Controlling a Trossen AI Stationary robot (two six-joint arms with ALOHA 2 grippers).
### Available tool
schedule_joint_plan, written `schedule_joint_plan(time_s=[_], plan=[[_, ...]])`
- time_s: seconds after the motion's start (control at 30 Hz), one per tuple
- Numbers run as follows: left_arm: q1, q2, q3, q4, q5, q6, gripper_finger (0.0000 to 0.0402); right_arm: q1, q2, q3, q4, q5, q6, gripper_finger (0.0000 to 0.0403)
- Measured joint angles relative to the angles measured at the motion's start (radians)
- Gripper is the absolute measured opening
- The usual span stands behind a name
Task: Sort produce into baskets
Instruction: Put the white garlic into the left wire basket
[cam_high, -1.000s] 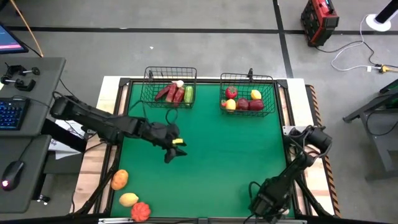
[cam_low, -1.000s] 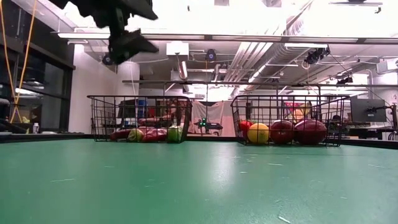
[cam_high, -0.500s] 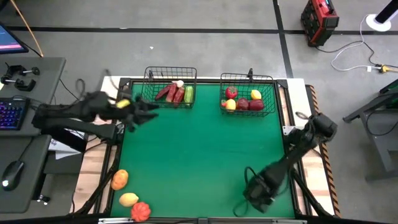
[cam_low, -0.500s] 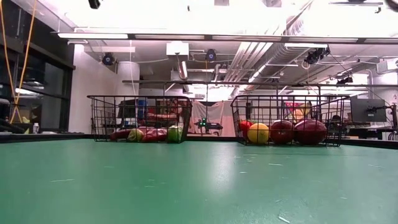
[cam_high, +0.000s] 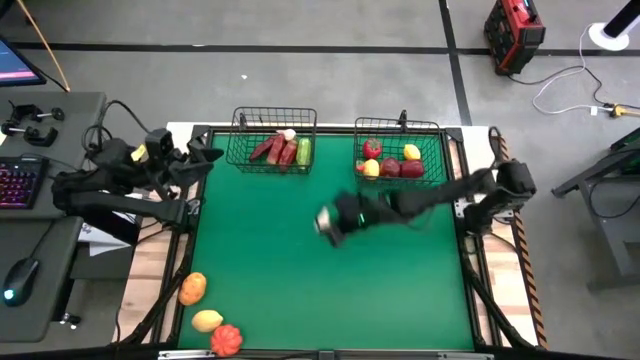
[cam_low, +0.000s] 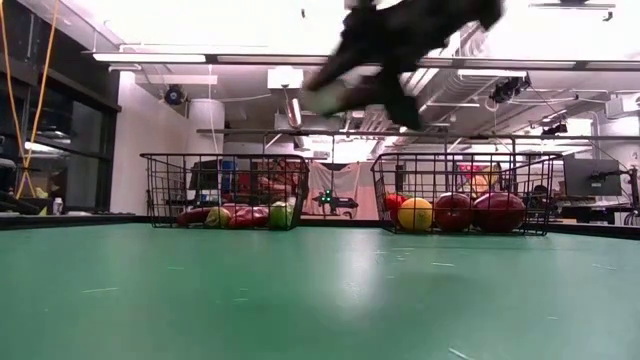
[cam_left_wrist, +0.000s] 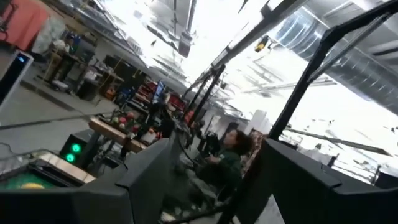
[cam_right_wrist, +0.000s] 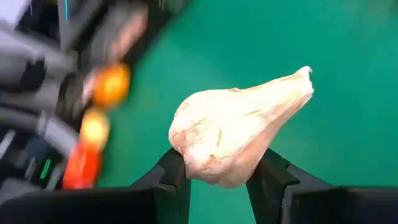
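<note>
My right gripper (cam_high: 328, 222) is over the middle of the green table, high above it. It is shut on a white, teardrop-shaped produce piece (cam_right_wrist: 236, 130), which shows blurred in the low view (cam_low: 325, 98). My left gripper (cam_high: 210, 158) is open and empty at the table's far left corner, beside the left basket (cam_high: 272, 140). That basket holds red, green and white pieces. The right basket (cam_high: 398, 150) holds red, yellow and maroon pieces. Both baskets stand on the mat at the far edge. My right gripper pinches the white piece's wide, rounded end (cam_right_wrist: 186, 155) between its two fingers. Its pointed end (cam_right_wrist: 301, 78) sticks out past the fingers. The arm reaches in from the table's right. The piece is lifted clear of the mat.
An orange piece (cam_high: 192, 288), a yellow piece (cam_high: 207, 320) and a red piece (cam_high: 226, 339) lie at the table's near left corner. A desk with a keyboard (cam_high: 20, 185) and a mouse stands left of the table. Bare green mat (cam_high: 300, 290) spreads between the baskets and the near edge.
My left arm has drawn back from the table's middle to its far left corner, and its gripper has tipped upward. My right arm has swung fast from the near right corner up and over to the table's middle.
</note>
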Motion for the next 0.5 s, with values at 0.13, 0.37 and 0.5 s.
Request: schedule_joint_plan(time_s=[0.13, 0.37, 0.5], plan=[[0.000, 0.046, -0.001, 0.031, 0.073, -0.004, 0.0241, -0.161, 0.057, 0.141, 0.041, 0.062, -0.169, 0.0099], [0.000, 0.103, -0.001, 0.085, 0.134, -0.004, 0.0241, -0.343, 0.220, 0.460, 0.021, 0.062, -0.305, 0.0111], [-0.001, 0.111, -0.001, 0.107, 0.190, -0.006, 0.0241, -0.398, 0.319, 0.597, 0.018, 0.015, -0.281, 0.0136]])
